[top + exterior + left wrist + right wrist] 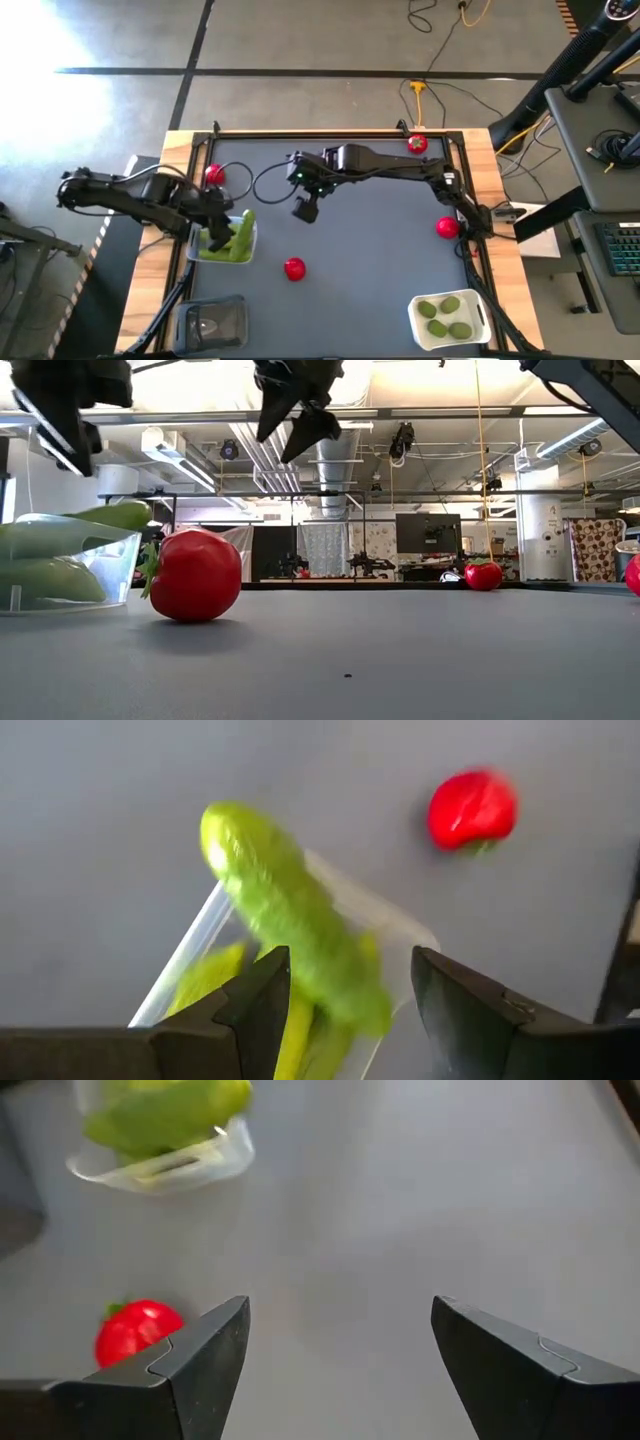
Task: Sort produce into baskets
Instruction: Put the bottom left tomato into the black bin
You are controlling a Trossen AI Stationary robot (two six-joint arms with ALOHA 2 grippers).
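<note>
Right fingers (304,212): spread wide, empty — hovering above the tabletop (370,260).
Nearest tomato (294,268): loose, just toward the front edge from those fingers; round, no long axis.
Left fingers (218,232): parted, above the clear basket (243,254) — cucumber (290,915) below them.

- Cucumbers (233,240) in clear basket (196,250), table's left side
- Limes (446,315) in basket (418,322), near right corner
- Tomato (294,268) between them
- Third basket (212,324) at near left corner
</note>
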